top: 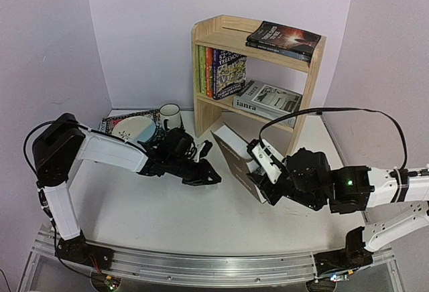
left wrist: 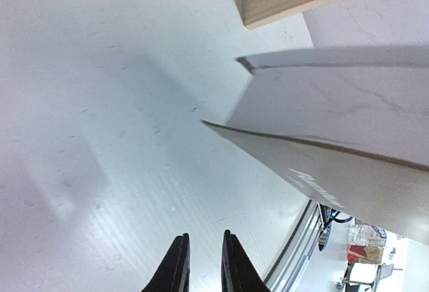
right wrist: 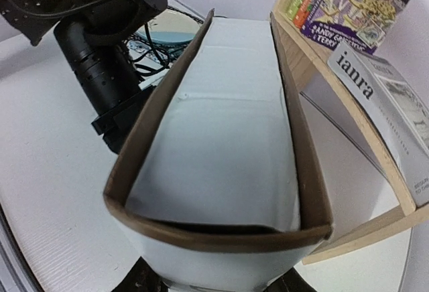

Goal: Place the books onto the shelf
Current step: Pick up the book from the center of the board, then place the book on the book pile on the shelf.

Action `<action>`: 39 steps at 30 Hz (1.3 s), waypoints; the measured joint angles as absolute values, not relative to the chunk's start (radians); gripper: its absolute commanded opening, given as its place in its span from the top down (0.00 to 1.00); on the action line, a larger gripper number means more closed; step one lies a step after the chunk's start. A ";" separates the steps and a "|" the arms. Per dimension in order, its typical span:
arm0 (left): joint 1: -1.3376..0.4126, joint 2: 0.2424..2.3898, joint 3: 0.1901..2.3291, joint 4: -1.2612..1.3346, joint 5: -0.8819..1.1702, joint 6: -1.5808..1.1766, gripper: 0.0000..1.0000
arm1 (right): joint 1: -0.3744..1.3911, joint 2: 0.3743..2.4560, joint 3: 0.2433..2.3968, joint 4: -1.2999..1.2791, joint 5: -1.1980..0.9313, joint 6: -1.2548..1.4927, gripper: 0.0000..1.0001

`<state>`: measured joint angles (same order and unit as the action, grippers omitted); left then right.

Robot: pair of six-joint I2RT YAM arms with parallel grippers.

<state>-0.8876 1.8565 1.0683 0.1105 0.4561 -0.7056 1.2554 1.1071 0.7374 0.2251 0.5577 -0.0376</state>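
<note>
Where the white table (top: 167, 218) runs toward its far edge, the thick brown-and-white hardback book (top: 228, 148) sits tilted just in front of the pale pine shelf unit (top: 310, 91), on neither board. Whether its lower edge touches the table cannot be told.

The right gripper (top: 256, 177) has hold of the book's near end. The overhead view shows this contact only partly. The right wrist view settles it: the brown covers and white page block fill the frame, with the dark fingers (right wrist: 144, 280) pressed against both sides at the bottom, closed on the book.

The shelf unit stands at the table's far edge, right of centre. Two dark-covered books (top: 285, 39) lie stacked flat on its top board. On the lower board a green paperback (top: 200, 69), an orange paperback (top: 209, 72) and a dark blue paperback (top: 228, 72) stand upright at the left end. A grey book (top: 268, 99) lies on its side at the right end.

The left gripper (top: 208, 175) is low over the table, near the held book on its left and apart from it. The left wrist view adds what the overhead cannot show: its black fingers (left wrist: 177, 265) are parted by a narrow gap, with nothing between them and nothing touched. The book's cover edge and the shelf unit's lower corner lie ahead.

Toward the far-left corner lies a patterned mat (top: 117, 121) carrying a white plate (top: 134, 131) and a white mug (top: 169, 114).
</note>
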 measured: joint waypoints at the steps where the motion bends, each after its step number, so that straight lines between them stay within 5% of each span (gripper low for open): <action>1: -0.874 1.834 1.045 0.103 0.446 -0.704 0.81 | 1.258 1.104 0.760 0.202 0.547 -0.052 0.74; 10: -0.848 1.634 0.966 -0.027 0.314 -0.661 0.82 | 1.262 1.114 1.070 0.028 0.495 -0.234 0.74; 18: -0.848 1.557 0.966 -0.098 0.230 -0.637 0.82 | 1.264 1.319 1.404 -0.099 0.613 -0.450 0.74; 39: -0.848 1.446 0.953 -0.165 0.127 -0.625 0.82 | 1.264 1.574 1.559 -0.007 0.999 -0.838 0.74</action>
<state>-0.8478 1.4456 0.9531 -0.1650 0.1268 -0.6254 1.2638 1.5736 1.5586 -0.0074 0.9991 -0.8383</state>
